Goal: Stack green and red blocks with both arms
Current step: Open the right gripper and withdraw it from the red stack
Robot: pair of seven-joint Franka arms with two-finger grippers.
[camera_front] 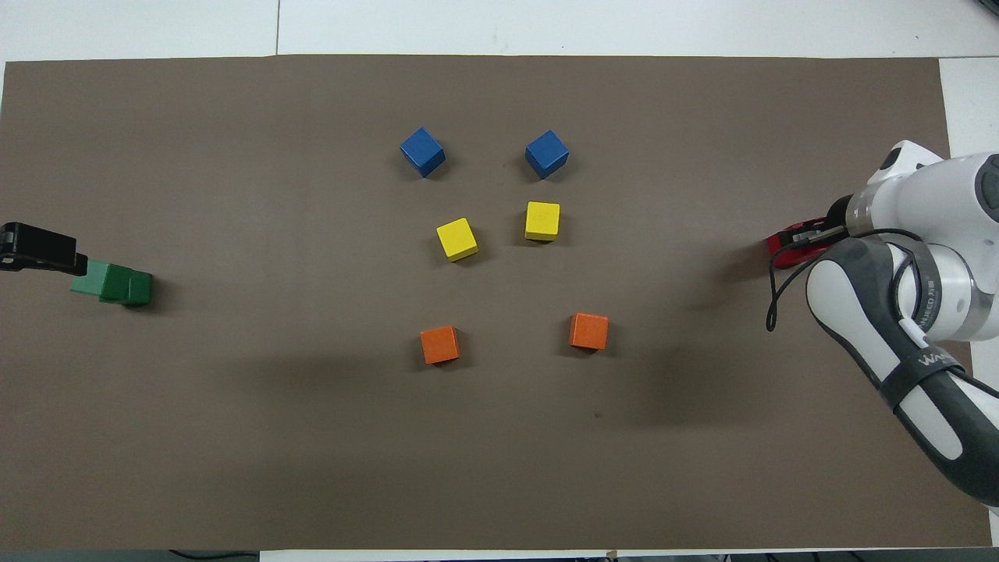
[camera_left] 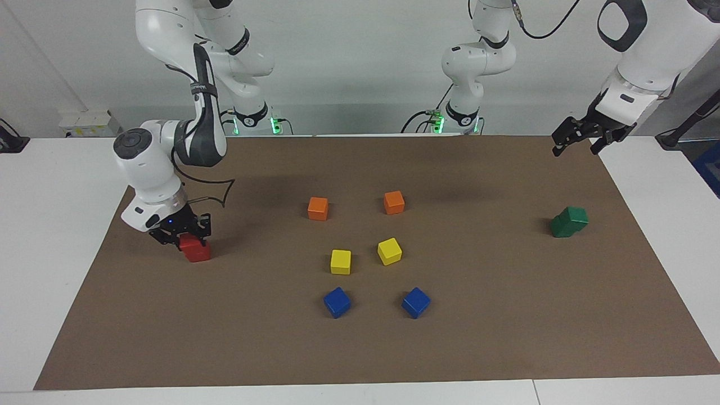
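Two dark green blocks [camera_left: 569, 221] stand stacked, the upper one a little askew, at the left arm's end of the mat; they also show in the overhead view [camera_front: 117, 283]. My left gripper [camera_left: 576, 147] is open and empty, raised in the air over the left arm's end of the mat; it also shows in the overhead view [camera_front: 35, 248]. My right gripper [camera_left: 183, 235] is low at the right arm's end, its fingers opening around a red block [camera_left: 197, 249]. That block shows partly in the overhead view [camera_front: 790, 243]. I cannot tell whether a second red block lies under it.
In the middle of the brown mat [camera_left: 506, 315] stand two orange cubes [camera_left: 318, 208] [camera_left: 394, 202], two yellow cubes [camera_left: 340, 262] [camera_left: 389, 251] and two blue cubes [camera_left: 337, 302] [camera_left: 415, 302], the blue farthest from the robots. White table surrounds the mat.
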